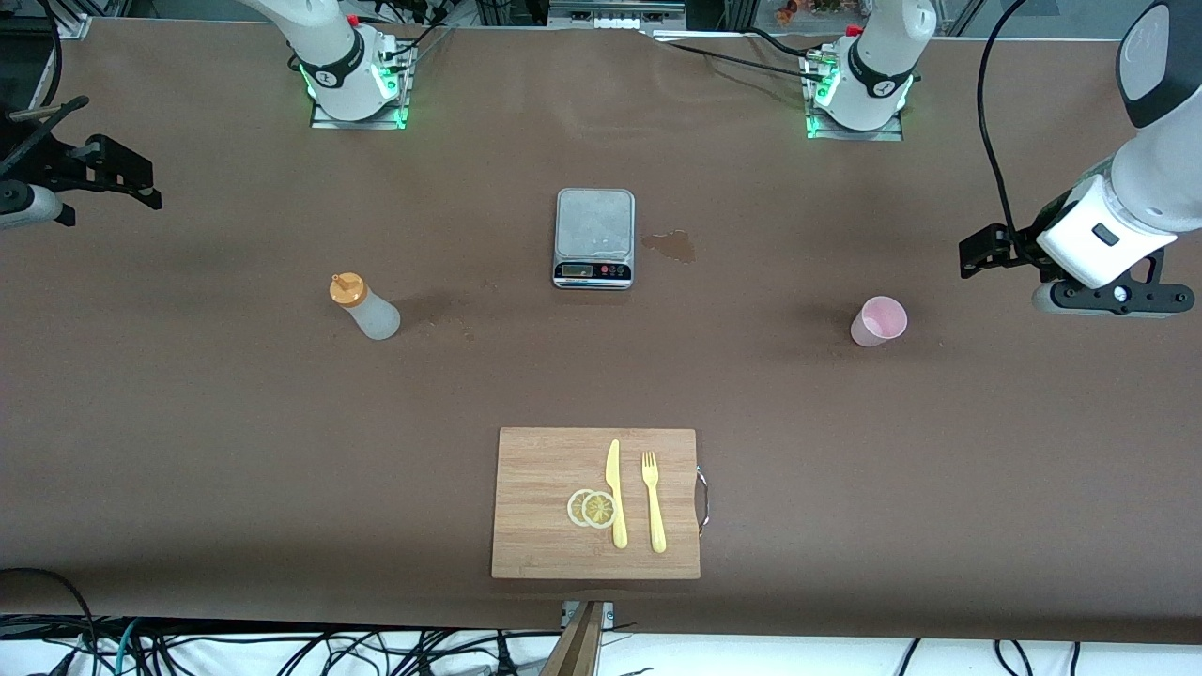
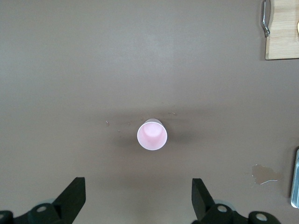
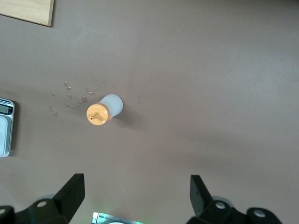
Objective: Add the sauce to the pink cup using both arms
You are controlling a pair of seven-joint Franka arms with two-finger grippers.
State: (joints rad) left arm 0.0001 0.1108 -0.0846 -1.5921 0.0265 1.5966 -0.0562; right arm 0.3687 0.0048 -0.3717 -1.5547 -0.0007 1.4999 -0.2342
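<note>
The pink cup stood upright on the brown table toward the left arm's end, and its pale inside looked empty in the left wrist view. The sauce, a whitish squeeze bottle with its orange nozzle cap on, stood upright toward the right arm's end, well apart from the cup; what filled it could not be told through the cloudy wall.

Between the two, and farther from the front camera, sat a kitchen scale with a bare platform, a small wet stain just beside it. Nearer the front camera lay a wooden cutting board carrying two lemon slices, a yellow knife and a yellow fork.

The left gripper hung in the air over the table near the cup, its jaws spread wide and holding nothing. The right gripper hung over the right arm's end of the table near the bottle, jaws likewise wide apart and empty.

Only the right wrist view showed small droplets scattered on the table beside the bottle, with the hole in the nozzle tip visible from above. Only the left wrist view showed the cup's inside and the board's metal handle up close.
</note>
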